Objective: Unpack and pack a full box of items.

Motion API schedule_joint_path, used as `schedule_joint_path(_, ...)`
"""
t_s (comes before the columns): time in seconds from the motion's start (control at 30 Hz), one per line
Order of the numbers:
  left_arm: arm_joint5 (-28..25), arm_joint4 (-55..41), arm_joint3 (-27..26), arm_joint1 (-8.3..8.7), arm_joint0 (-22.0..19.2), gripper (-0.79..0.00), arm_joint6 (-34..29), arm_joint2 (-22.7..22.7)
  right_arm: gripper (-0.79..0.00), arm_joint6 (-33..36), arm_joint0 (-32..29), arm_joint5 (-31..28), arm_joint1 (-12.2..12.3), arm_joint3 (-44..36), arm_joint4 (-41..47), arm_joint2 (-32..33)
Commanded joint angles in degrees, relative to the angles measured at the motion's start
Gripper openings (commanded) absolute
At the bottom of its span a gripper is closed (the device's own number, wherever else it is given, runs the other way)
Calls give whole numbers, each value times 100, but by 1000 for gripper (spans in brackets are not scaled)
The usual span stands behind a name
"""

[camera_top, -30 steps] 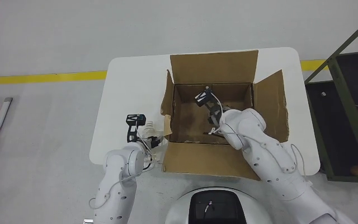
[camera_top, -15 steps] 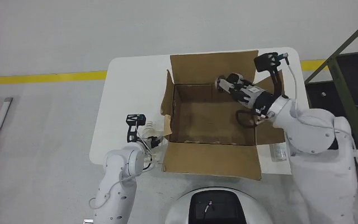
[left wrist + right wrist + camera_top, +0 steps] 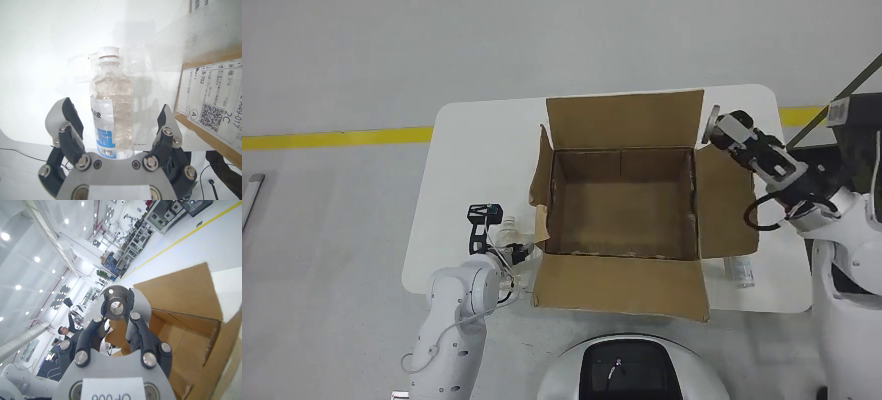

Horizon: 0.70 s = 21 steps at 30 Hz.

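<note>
Since earlier our right tool point(image 3: 116, 303) has left the box point(image 3: 620, 285), pinching a metal ring point(image 3: 115, 299), box now beside it. Unpacking, we judge; next the ring must go down onto the desk point(image 3: 482, 150). Our left tool point(image 3: 118, 111) is spread around a bottle point(image 3: 111, 98).

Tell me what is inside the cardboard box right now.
Inside the cardboard box, its bare brown floor and inner walls show, no items on them. The near wall's inner face and the floor strip at its foot are hidden from above.
</note>
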Motion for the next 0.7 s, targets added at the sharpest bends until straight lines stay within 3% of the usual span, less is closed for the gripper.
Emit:
schedule_joint_path(0.0,0,0,0,0,0,0,0,0,-785,-88,-110,-15,33,-111,-97,207)
schedule_joint_path(0.27,0,0,0,0,0,0,0,0,-785,-104,-540,280,202,-640,-796,1181)
schedule_joint_path(0.5,0,0,0,0,0,0,0,0,-785,815,-879,941,410,-1076,-2969,1497)
schedule_joint_path(0.67,0,0,0,0,0,0,0,0,-785,2029,-912,1098,577,-1118,-5359,943)
